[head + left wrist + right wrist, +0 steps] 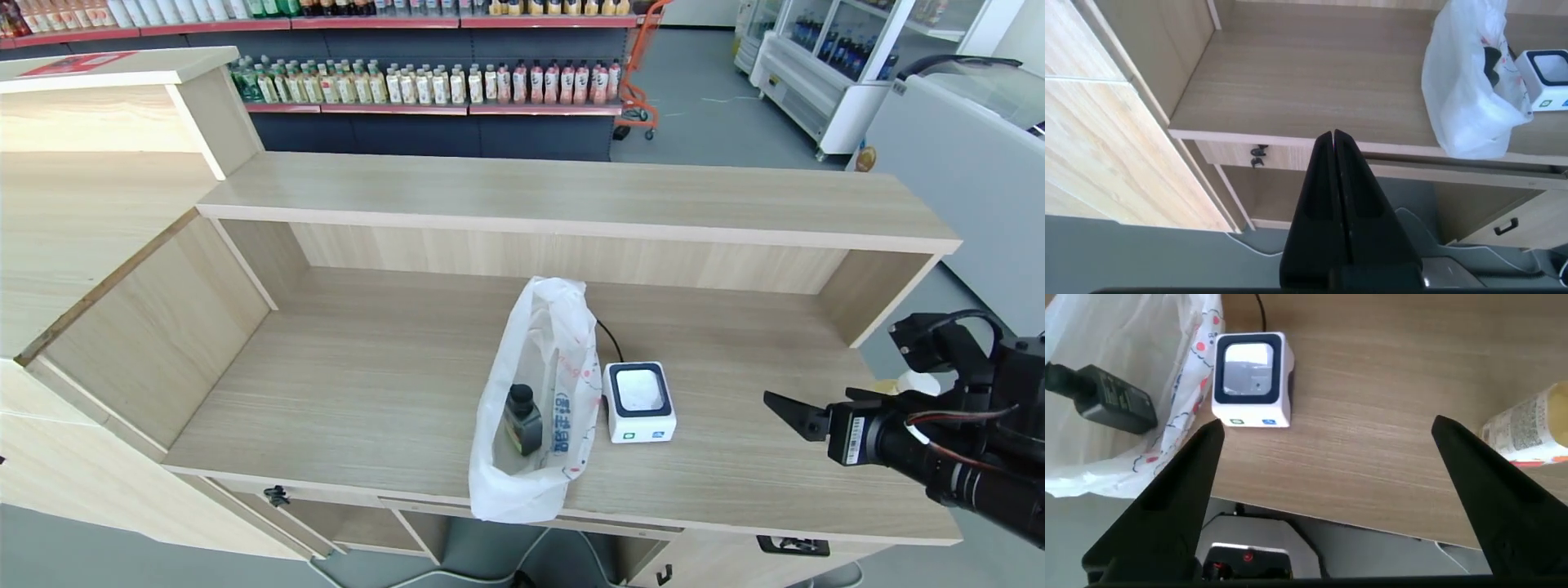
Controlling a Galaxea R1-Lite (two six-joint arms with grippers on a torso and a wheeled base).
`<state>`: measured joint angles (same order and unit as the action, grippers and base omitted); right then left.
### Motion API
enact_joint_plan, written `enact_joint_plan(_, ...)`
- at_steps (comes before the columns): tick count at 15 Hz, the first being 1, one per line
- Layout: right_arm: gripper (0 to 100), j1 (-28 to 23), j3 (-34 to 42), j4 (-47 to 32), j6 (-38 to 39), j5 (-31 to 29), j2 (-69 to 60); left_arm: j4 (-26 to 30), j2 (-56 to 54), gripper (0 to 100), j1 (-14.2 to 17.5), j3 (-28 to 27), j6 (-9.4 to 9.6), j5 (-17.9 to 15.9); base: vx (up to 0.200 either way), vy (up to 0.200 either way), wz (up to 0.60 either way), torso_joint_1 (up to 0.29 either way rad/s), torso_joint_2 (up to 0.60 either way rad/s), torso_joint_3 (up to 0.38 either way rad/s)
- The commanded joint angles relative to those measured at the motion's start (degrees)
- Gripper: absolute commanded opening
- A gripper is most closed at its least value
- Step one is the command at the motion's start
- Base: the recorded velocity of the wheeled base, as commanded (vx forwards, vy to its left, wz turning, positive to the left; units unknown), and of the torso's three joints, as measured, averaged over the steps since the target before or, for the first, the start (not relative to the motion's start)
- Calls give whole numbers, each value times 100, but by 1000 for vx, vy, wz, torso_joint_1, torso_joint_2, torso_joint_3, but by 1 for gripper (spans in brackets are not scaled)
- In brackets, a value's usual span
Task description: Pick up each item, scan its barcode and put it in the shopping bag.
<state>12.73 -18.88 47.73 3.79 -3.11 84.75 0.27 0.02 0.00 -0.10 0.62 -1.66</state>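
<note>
Judging from 1 dark bottle (522,418) bagged, the wide, empty right gripper (1327,425) next needs the pale bottle (1527,425) at 3 o'clock from the scanner (639,402).

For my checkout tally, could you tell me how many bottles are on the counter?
2: a dark bottle inside the shopping bag, and a pale bottle near the counter's right end. The bag may hide others.

The black cylindrical right arm (922,457) carries a white barcode label (853,441) just behind the right gripper (1325,425), red and white cables (955,418) farther back.
</note>
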Motion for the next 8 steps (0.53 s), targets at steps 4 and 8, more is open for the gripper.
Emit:
enact_joint_plan(4,100,-77,131,-18,-98,-287,24,0,-2,0,0,1,-1,-1,0,-200,0,5,2,6)
enact_joint_plan(8,100,-104,271,-53,-142,-375,59,0,-2,0,0,1,-1,-1,0,-200,0,1,1,2)
